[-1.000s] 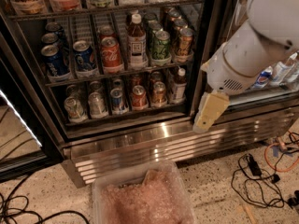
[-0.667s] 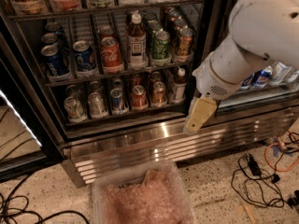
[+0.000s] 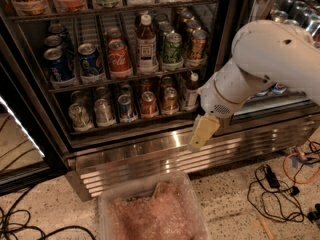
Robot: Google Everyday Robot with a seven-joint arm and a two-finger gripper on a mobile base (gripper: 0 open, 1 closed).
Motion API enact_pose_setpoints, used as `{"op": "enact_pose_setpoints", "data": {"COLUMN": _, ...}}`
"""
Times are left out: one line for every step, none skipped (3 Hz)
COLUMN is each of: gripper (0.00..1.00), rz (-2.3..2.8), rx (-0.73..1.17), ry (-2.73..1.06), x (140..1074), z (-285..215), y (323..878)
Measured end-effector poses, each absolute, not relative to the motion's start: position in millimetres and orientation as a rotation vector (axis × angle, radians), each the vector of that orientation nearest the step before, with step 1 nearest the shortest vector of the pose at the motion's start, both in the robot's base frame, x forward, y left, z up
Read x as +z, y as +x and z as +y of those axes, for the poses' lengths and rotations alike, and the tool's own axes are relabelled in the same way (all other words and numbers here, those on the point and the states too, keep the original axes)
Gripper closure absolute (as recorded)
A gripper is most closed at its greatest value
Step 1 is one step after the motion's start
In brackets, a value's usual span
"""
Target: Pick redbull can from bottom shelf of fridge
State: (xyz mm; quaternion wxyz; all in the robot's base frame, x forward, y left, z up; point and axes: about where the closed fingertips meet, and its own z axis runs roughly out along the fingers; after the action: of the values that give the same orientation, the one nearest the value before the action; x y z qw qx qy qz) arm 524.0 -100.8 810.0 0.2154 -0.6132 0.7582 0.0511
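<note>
The fridge [image 3: 227, 29] stands open in front of me, with wire racks of drinks. On the bottom shelf [image 3: 135, 126] stand rows of small cans and a bottle [image 3: 190, 91]. The redbull can [image 3: 126, 108], slim, blue and silver, stands upright third from the left, between a silver can [image 3: 104, 113] and a red-orange can [image 3: 148, 104]. My gripper [image 3: 198, 138] hangs from the white arm [image 3: 260, 59], pointing down in front of the ribbed steel base [image 3: 150, 156]. It is to the right of and below the redbull can, outside the shelf, and holds nothing that I can see.
The rack above holds Pepsi cans [image 3: 57, 64], a Coke can [image 3: 119, 59], a bottle [image 3: 146, 41] and green cans. A clear plastic bin [image 3: 150, 209] with pinkish contents sits on the floor below the gripper. Cables [image 3: 280, 189] lie at the right and at the left [image 3: 25, 224]. A glass door [image 3: 15, 144] stands open at the left.
The arm has swung left and a little down, bringing the gripper from beside the fridge's right post to in front of the steel base. The cans have not moved.
</note>
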Motion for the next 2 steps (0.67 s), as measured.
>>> {"op": "enact_pose_setpoints", "data": {"gripper": 0.00, "rz": 2.111, "rx": 0.271, "ry": -1.626, "x": 792.5, "z": -100.0, "y": 526.8}}
{"op": "enact_pose_setpoints", "data": {"gripper": 0.00, "rz": 2.140, "rx": 0.407, "ry": -1.519, "x": 778.3, "z": -92.0, "y": 528.8}}
